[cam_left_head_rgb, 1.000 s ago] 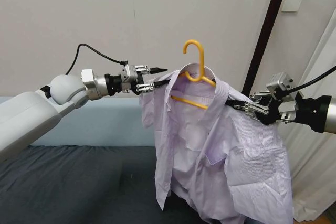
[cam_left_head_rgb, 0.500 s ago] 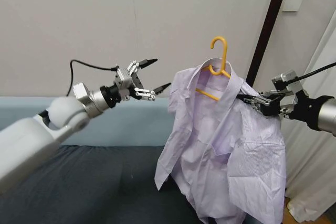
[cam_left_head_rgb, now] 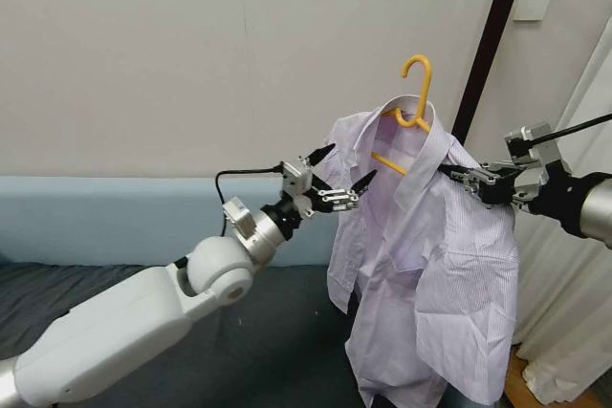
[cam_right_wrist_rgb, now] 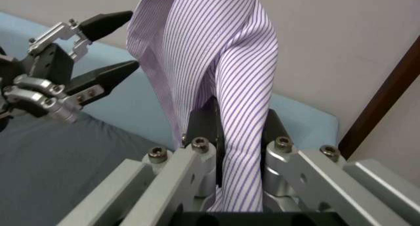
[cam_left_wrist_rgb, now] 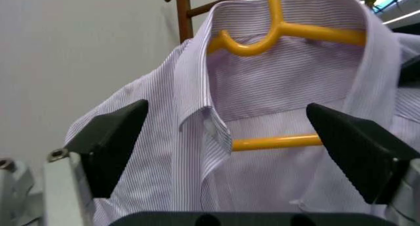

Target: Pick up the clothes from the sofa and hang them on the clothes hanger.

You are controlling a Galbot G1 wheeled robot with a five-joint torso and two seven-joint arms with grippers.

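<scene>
A lilac striped shirt (cam_left_head_rgb: 430,265) hangs on a yellow hanger (cam_left_head_rgb: 411,102) in mid-air, in front of the wall. My right gripper (cam_left_head_rgb: 457,177) is shut on the shirt's shoulder (cam_right_wrist_rgb: 236,117) at the right side and carries it. My left gripper (cam_left_head_rgb: 337,177) is open just to the left of the shirt, fingers spread, holding nothing. In the left wrist view the collar (cam_left_wrist_rgb: 210,103) and hanger (cam_left_wrist_rgb: 288,36) lie straight ahead between the two dark fingertips (cam_left_wrist_rgb: 111,132). The right wrist view shows the left gripper (cam_right_wrist_rgb: 111,46) open beside the cloth.
A dark wooden rack post (cam_left_head_rgb: 488,45) rises behind the shirt at upper right. A white curtain (cam_left_head_rgb: 574,274) hangs at the far right. The sofa's dark seat (cam_left_head_rgb: 86,284) and pale blue backrest (cam_left_head_rgb: 105,217) lie below and left.
The shirt and hanger have shifted right and slightly up with the right gripper. The left gripper, which let go of the shirt a second ago, has swung down and right toward it, staying open.
</scene>
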